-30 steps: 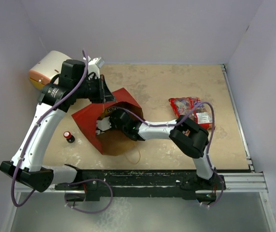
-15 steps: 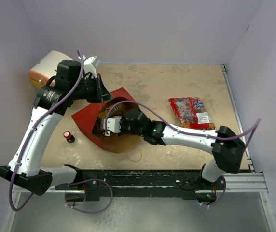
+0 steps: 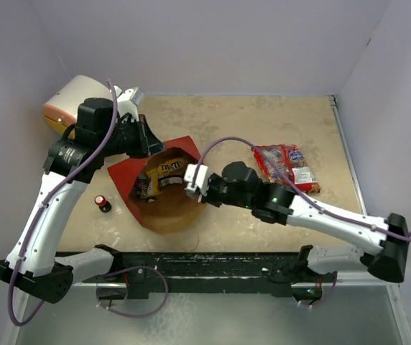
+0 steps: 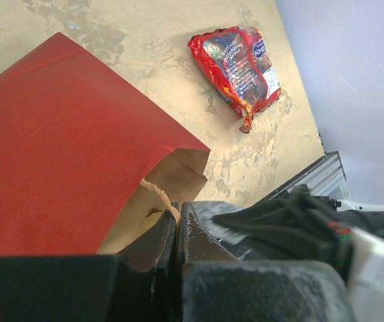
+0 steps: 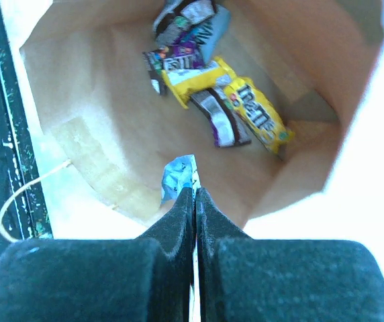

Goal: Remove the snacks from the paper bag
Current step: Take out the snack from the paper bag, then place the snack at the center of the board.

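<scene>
The paper bag (image 3: pixel 164 210), red outside and brown inside, lies with its mouth held up and open. My left gripper (image 3: pixel 150 144) is shut on its string handle (image 4: pixel 157 193) at the rim, seen close in the left wrist view (image 4: pixel 177 213). Inside the bag (image 5: pixel 91 80) lie snacks: yellow candy packets (image 5: pixel 256 114) and dark wrappers (image 5: pixel 220 121). My right gripper (image 5: pixel 194 194) is shut on a small silvery-blue wrapper (image 5: pixel 178 176), held at the bag's mouth (image 3: pixel 184 185). A large red-and-clear bag (image 3: pixel 284 165) lies on the table to the right.
A white drum with an orange end (image 3: pixel 65 100) stands at the back left, behind the left arm. A small red-and-black object (image 3: pixel 103 203) sits left of the bag. The bag's other string handle (image 5: pixel 14 204) hangs by the table's front rail.
My right arm has drawn back to the right out of the bag, still pinching the silvery-blue wrapper. The left arm shifted slightly left and the bag's mouth stands wider open.
</scene>
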Robot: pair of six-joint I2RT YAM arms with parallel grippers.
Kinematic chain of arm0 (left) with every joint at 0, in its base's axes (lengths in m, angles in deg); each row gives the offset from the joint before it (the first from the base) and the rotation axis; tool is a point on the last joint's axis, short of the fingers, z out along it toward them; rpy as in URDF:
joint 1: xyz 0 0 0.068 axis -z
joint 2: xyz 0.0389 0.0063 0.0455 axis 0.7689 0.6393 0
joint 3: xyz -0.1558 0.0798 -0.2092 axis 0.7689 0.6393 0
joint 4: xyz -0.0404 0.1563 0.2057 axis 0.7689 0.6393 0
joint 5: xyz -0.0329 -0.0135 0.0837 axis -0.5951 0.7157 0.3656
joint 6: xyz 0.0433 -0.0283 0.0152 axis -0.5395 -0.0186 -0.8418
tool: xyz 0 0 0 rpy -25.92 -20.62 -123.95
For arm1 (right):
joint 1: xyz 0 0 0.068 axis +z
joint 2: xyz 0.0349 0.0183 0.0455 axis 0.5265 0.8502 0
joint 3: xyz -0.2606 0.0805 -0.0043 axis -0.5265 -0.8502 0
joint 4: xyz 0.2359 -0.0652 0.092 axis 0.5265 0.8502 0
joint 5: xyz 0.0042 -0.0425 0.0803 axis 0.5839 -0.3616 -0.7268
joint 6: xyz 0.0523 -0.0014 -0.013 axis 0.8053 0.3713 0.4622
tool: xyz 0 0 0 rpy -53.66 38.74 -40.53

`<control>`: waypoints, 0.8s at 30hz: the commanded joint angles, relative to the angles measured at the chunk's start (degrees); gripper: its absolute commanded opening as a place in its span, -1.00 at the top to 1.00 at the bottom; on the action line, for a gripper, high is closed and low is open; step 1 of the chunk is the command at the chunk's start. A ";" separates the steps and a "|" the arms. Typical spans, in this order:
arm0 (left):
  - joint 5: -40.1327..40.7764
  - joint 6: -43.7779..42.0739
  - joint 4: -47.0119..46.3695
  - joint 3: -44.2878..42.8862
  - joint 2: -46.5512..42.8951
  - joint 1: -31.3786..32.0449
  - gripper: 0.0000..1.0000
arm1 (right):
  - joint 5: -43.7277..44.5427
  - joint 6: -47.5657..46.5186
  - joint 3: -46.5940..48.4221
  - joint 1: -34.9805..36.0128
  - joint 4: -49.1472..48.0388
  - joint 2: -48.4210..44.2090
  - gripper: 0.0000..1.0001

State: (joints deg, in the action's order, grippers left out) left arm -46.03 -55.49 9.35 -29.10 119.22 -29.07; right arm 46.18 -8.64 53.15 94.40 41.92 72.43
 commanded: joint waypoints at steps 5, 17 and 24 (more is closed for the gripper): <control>0.88 0.90 -3.06 1.87 -1.52 0.01 1.00 | 20.42 20.00 1.47 0.00 9.33 -16.91 1.00; -1.01 3.32 -5.18 6.04 -2.83 0.06 1.00 | 32.98 36.82 5.03 -23.48 16.60 -7.64 1.00; -3.07 3.61 -6.05 6.69 -2.45 0.06 1.00 | 7.38 44.58 -0.70 -41.71 0.93 -4.70 1.00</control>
State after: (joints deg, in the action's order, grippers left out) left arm -46.60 -52.50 7.17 -22.46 117.78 -29.07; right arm 70.12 28.51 54.13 60.81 54.33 68.54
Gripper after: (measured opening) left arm 0.009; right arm 0.008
